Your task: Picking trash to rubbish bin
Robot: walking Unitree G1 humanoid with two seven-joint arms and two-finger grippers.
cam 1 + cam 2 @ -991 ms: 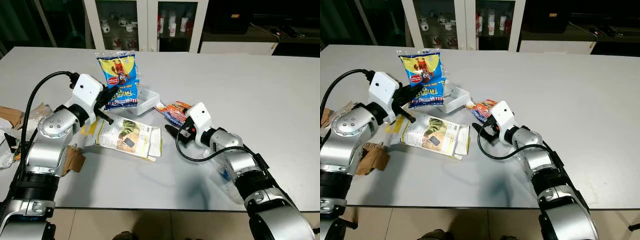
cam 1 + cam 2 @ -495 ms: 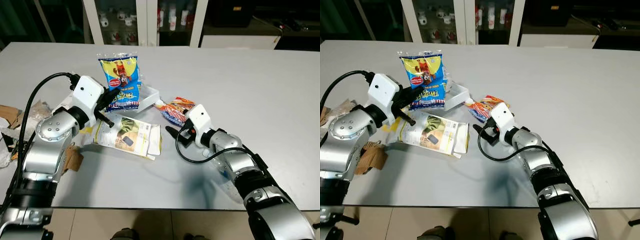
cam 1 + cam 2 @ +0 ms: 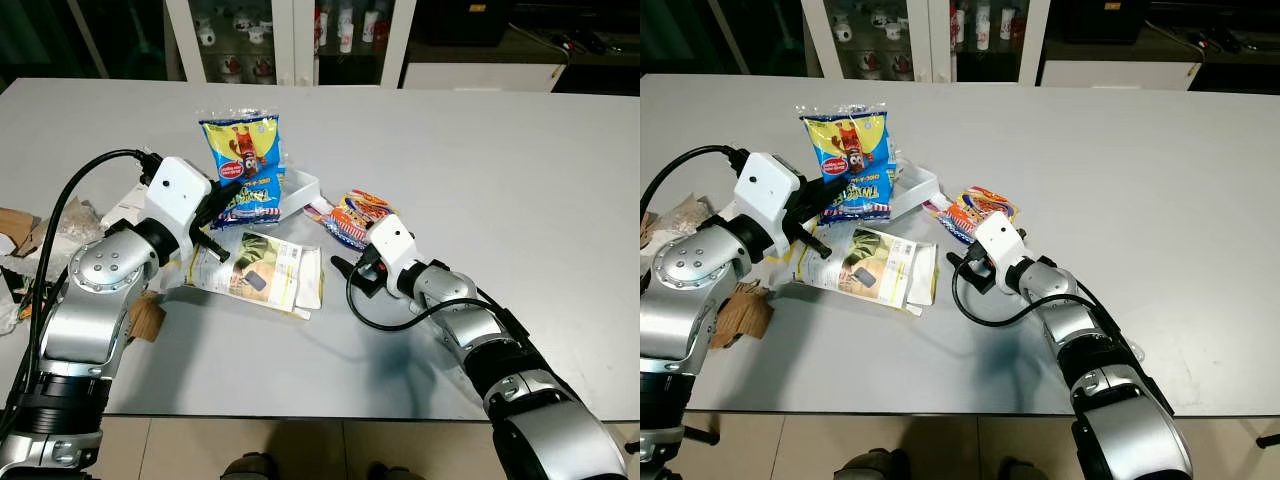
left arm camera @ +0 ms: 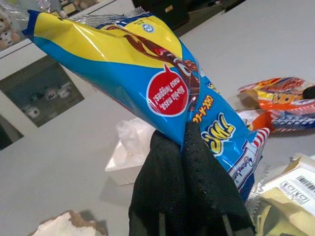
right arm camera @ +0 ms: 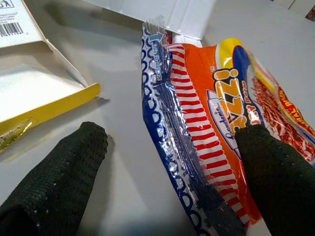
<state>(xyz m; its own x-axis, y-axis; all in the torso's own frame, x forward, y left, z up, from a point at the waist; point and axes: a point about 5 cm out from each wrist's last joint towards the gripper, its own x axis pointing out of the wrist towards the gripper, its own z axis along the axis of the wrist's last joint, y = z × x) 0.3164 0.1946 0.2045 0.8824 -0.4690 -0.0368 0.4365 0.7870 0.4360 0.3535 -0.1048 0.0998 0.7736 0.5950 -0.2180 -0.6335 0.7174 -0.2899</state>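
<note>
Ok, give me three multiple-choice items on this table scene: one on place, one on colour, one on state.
1. Where does the flattened carton lie?
A. On the table between the two arms
B. Inside the white tray
C. On the floor

2. What are the main colours of the snack bag that the left tool holds?
A. Green and white
B. Blue and yellow
C. Black and pink

3. How is the right tool set?
A. Shut on the carton
B. Shut on nothing
C. Open at the orange wrapper

Key: 1 A, the carton rests flat on the grey table; 2 B, blue and yellow film with a red badge; 3 C, its fingers stand apart, either side of the wrapper's end.
</note>
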